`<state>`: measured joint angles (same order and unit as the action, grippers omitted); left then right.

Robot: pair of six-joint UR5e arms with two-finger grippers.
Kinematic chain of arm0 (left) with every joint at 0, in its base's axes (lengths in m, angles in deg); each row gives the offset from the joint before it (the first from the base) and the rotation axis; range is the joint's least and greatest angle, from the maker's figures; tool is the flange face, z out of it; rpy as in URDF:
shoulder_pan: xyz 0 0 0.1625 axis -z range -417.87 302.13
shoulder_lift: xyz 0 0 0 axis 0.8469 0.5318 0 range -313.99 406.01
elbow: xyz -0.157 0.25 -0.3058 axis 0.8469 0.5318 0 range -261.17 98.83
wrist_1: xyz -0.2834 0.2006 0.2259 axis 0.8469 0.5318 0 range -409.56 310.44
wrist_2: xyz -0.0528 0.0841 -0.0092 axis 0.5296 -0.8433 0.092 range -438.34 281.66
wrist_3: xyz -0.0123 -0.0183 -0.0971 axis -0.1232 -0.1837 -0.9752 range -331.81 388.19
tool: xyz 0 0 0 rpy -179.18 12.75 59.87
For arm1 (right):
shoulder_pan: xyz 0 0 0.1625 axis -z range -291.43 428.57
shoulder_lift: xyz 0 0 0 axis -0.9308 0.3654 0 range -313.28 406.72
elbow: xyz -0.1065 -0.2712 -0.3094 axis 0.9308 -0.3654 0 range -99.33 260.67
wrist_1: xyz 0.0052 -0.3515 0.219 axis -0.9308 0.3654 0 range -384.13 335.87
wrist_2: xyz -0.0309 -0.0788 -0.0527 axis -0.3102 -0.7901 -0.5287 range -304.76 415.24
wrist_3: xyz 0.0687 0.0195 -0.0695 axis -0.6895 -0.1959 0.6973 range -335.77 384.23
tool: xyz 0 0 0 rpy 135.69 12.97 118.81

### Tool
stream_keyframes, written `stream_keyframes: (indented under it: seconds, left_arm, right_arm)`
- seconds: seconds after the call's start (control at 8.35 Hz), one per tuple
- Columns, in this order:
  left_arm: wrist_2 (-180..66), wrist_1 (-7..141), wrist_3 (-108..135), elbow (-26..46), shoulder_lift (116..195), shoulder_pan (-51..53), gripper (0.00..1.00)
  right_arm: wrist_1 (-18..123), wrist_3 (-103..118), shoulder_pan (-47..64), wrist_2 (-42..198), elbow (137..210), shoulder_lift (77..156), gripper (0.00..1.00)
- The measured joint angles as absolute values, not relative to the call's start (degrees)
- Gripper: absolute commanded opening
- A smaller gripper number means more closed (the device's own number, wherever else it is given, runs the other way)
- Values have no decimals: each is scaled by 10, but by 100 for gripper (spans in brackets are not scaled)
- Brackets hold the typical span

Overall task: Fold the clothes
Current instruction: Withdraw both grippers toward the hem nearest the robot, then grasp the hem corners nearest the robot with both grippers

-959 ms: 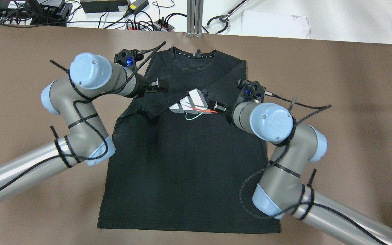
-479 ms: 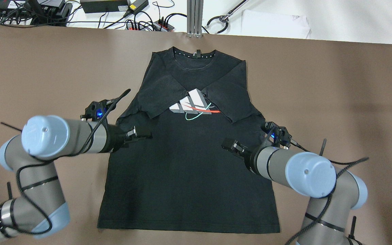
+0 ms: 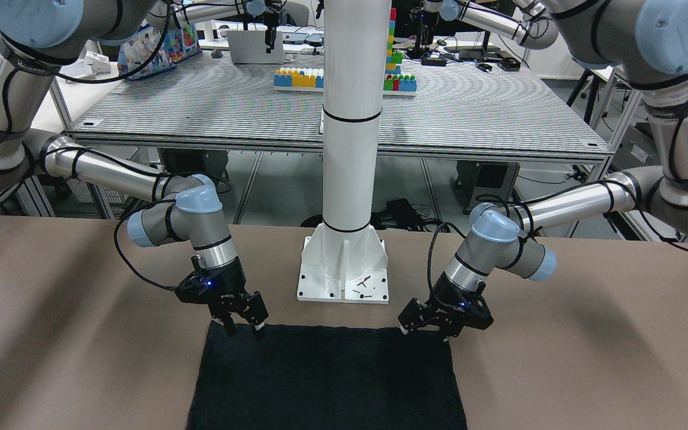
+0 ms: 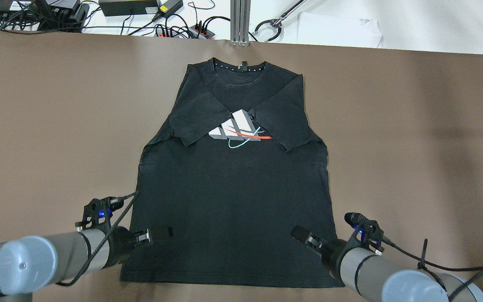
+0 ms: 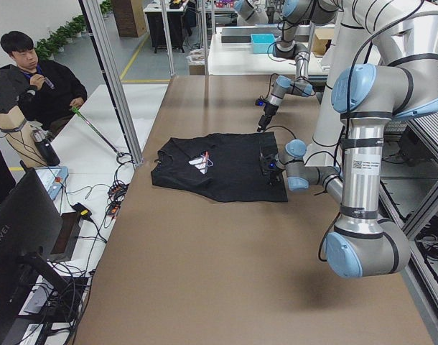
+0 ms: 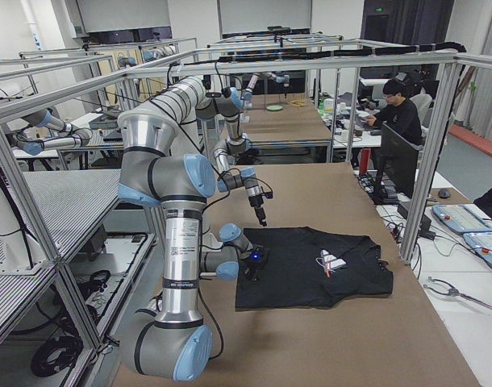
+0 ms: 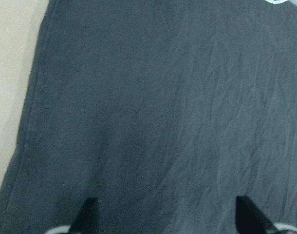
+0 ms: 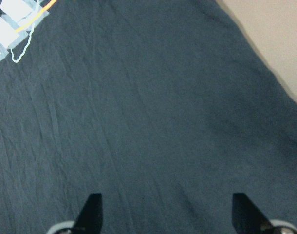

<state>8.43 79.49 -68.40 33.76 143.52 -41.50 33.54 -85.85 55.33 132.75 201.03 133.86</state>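
Sleeves point(image 4: 199, 121) tucked; left gripper point(image 4: 167, 231) and right gripper point(image 4: 297, 232), jaws apart, pulled back, shirt point(image 4: 233, 193) hem right under them. Bottom fold next, probably.

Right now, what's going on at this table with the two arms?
Two robot arms are folding a black T-shirt laid flat on the brown table. Its sleeves are already folded in across the chest. The left gripper and right gripper are both open over the shirt's bottom corners, near the hem, holding nothing yet.
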Motion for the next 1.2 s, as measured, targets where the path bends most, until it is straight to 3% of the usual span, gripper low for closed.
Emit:
stream_keyframes:
  seconds: [0.36, 0.72, 0.84, 0.96, 1.2]
  left_arm:
    - [25, 830, -684, 343, 1366, -491, 100]
    - [6, 834, -685, 339, 1332, -515, 95]
    - [4, 834, -686, 338, 1329, -519, 69]
    - [-2, 834, -687, 337, 1329, -524, 50]
    - [-14, 834, -687, 336, 1328, -534, 45]
  right_arm:
    - [244, -863, 608, 1280, 2017, 1433, 94]
    - [230, -863, 613, 1273, 2017, 1451, 94]
    - [230, -863, 613, 1272, 2017, 1451, 94]
    - [230, -862, 614, 1272, 2017, 1451, 94]
    - [229, -862, 614, 1272, 2016, 1452, 94]
